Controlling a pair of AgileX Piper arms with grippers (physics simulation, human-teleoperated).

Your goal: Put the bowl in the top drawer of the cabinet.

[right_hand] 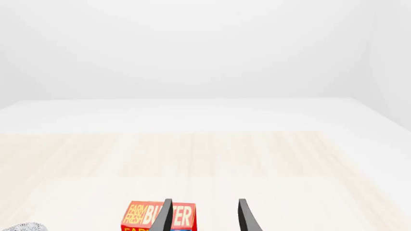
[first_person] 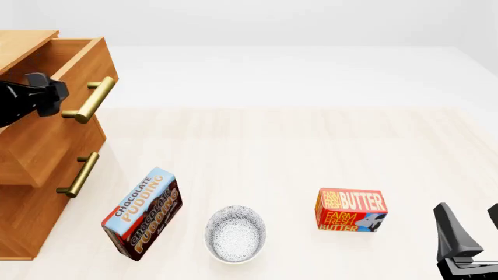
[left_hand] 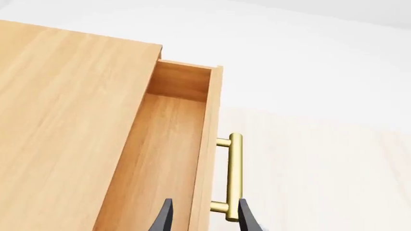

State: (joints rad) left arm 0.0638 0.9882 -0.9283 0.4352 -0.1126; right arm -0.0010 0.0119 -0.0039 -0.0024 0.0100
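The bowl (first_person: 235, 233), white with a fine dark pattern, sits upright on the table near the front, between two boxes; only its rim shows in the right wrist view (right_hand: 22, 227). The cabinet (first_person: 31, 151) stands at the left with its top drawer (first_person: 74, 61) pulled partly out, and its bare wooden inside (left_hand: 163, 159) holds nothing that I can see. My left gripper (first_person: 53, 93) is open at the drawer front, its fingers either side of the front panel and brass handle (left_hand: 235, 175). My right gripper (first_person: 472, 226) hangs open at the front right, holding nothing.
A chocolate pudding box (first_person: 144, 213) stands tilted just left of the bowl. A red butter box (first_person: 351, 210) lies to the bowl's right, ahead of my right gripper (right_hand: 204, 216). The lower drawer's handle (first_person: 78, 174) is below the top one, and that drawer is shut.
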